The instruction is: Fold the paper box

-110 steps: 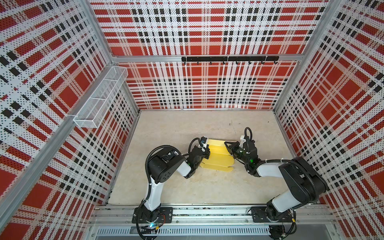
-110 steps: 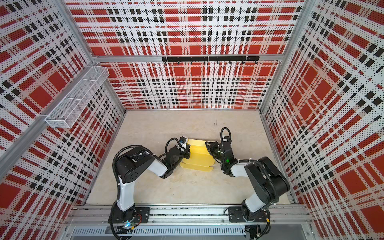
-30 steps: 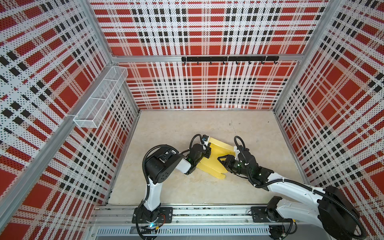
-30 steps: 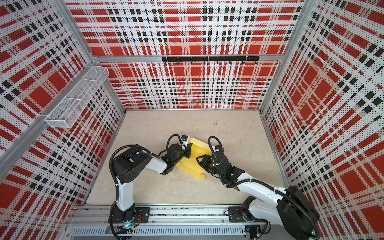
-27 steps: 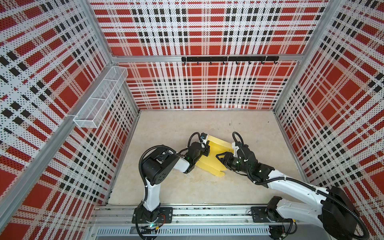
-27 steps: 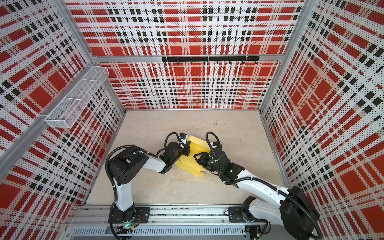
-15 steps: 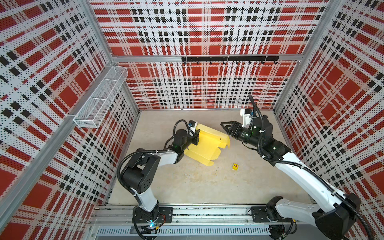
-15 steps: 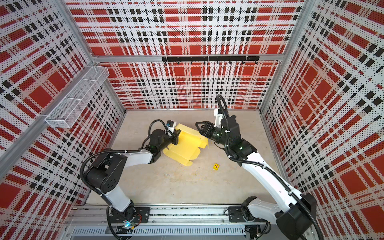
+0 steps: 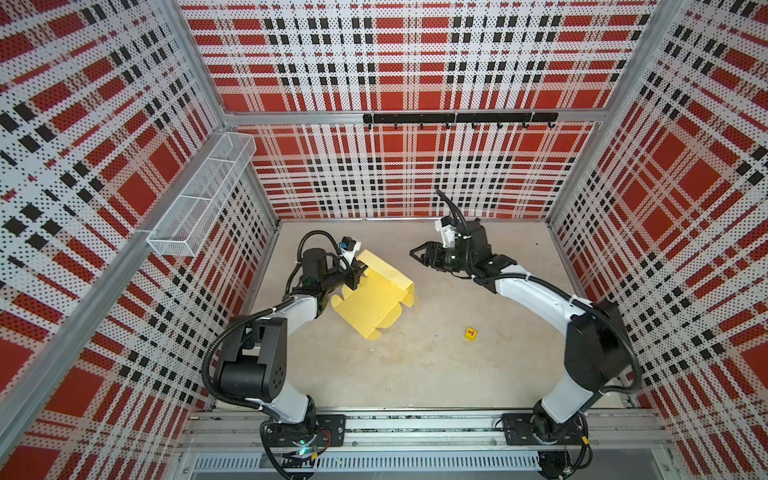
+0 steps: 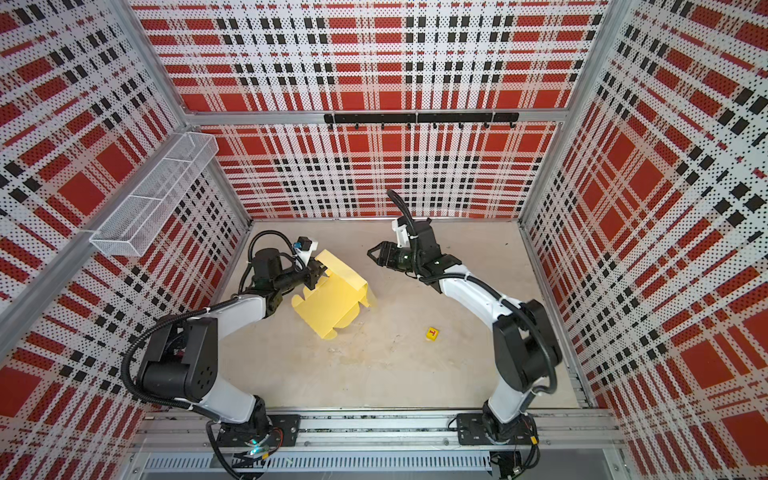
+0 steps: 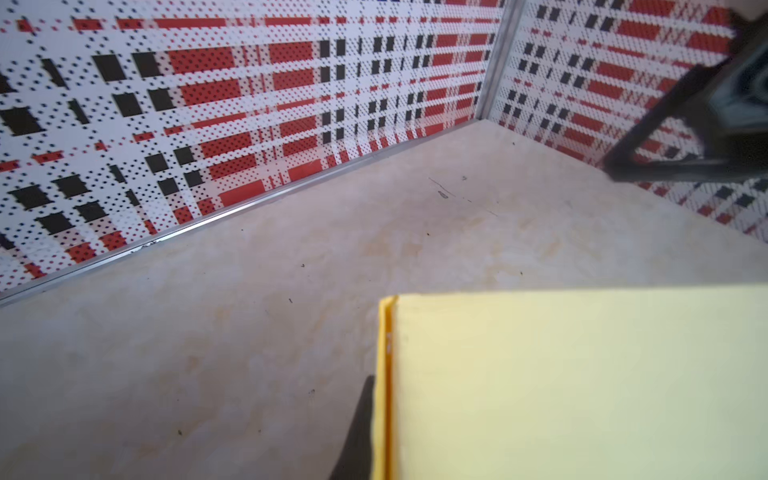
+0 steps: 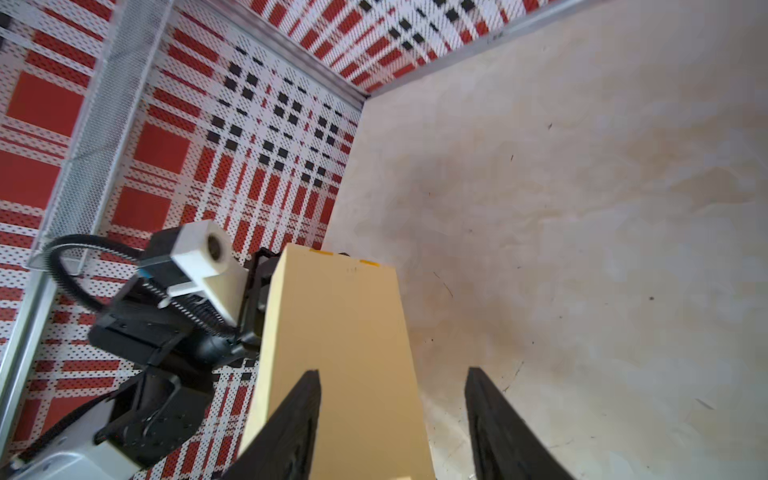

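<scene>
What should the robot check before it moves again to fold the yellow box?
1. Left hand gripping the paper box: ok, shut on its edge.
2. Right hand free: ok, open, apart from the box.
3. Box folded up: not ok, flaps stick out.
4. Little cube out of the way: ok, apart from the box.
5. Box's low end touching the table: cannot tell.

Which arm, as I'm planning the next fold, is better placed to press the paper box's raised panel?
Right. The left claw is shut on the paper box, steadying it; the right claw is open, empty, facing its panel.
</scene>
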Controlling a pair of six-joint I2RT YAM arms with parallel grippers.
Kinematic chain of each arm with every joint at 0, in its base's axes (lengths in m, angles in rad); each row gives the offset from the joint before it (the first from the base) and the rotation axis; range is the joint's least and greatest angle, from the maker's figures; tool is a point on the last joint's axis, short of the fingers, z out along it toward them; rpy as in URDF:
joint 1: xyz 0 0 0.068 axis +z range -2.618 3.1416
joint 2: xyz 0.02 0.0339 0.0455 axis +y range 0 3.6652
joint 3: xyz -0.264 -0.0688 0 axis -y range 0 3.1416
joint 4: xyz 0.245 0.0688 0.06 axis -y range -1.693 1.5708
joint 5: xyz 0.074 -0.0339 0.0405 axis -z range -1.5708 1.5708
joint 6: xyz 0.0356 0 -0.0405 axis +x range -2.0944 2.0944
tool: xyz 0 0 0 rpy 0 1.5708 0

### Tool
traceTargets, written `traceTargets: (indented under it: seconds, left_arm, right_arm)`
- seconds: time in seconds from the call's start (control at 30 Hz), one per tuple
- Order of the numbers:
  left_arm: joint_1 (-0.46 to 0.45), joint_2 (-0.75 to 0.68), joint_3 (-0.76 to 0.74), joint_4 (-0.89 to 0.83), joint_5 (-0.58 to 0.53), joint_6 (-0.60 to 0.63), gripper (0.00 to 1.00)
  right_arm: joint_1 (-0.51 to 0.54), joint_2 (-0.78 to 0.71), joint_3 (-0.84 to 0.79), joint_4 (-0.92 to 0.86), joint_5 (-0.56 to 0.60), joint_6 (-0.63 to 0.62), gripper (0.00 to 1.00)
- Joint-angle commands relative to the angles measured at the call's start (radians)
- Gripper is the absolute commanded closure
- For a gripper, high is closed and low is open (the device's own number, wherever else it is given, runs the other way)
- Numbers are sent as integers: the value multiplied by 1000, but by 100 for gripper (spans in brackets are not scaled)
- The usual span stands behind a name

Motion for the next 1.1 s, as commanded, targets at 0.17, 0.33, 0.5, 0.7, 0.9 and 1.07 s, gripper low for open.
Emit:
traceTargets:
  seconds: [0.17, 0.33, 0.5, 0.7, 0.9, 1.07]
  left_arm:
    - [2, -69, 7, -229, 67, 178, 91]
    - [-1, -82, 42, -473, 21, 332, 89]
    - [-1, -47, -16, -455, -22, 397, 88]
    - [-36, -21, -46, -340, -40, 368, 88]
    - [-50, -2, -43, -311, -60, 359, 87]
    - [-58, -4, -45, -311, -79, 359, 86]
  right_arm:
    - [78, 112, 105, 145, -86, 18, 42]
    - [106, 129, 105, 154, -87, 18, 42]
    - [127, 156, 106, 157, -80, 9, 43]
    - [147, 215, 95, 186, -77, 21, 43]
    - [161, 258, 68, 258, -79, 54, 43]
    - [168, 286, 61, 282, -82, 55, 43]
